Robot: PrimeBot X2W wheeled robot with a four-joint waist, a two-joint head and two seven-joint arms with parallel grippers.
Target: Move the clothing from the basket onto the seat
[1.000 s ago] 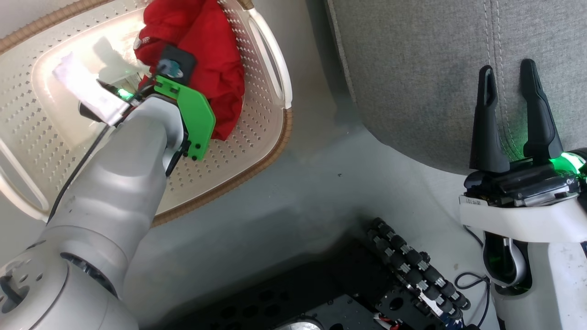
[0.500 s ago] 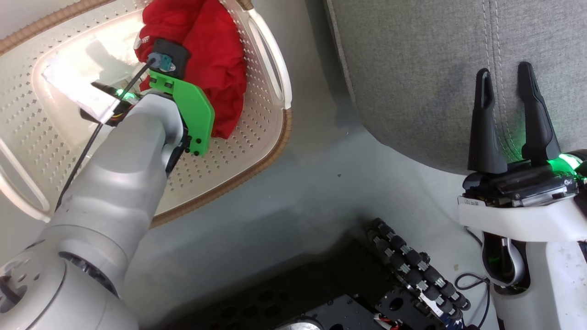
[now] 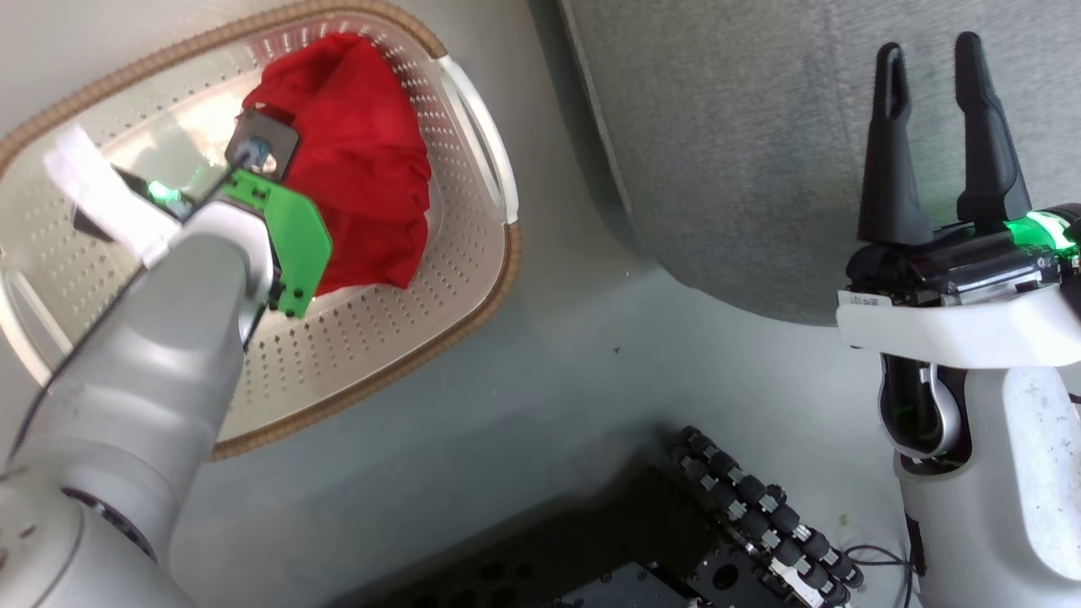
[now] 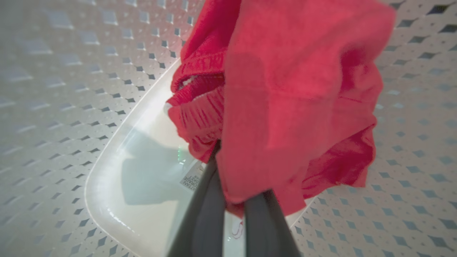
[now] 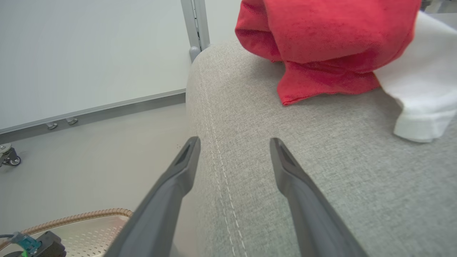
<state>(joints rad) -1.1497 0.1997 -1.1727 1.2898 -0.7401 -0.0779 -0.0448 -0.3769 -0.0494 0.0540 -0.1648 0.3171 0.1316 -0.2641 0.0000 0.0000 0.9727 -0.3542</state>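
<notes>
Left gripper clamps a bunched fold of the red garment in the basket; we judge it light, limp, best held by folds. Right gripper gapes wide.

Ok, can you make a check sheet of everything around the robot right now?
Surface: grey floor under the basket.
Job's things: red garment in the basket; second garment lying on the seat.
Clutter: nothing seen.
Grippers: left gripper shut on the red garment; right gripper open over the seat's edge.
Cables: black cable along the left arm; thin cable by the right arm.
Surroundings: wall, metal post, a caster.
</notes>
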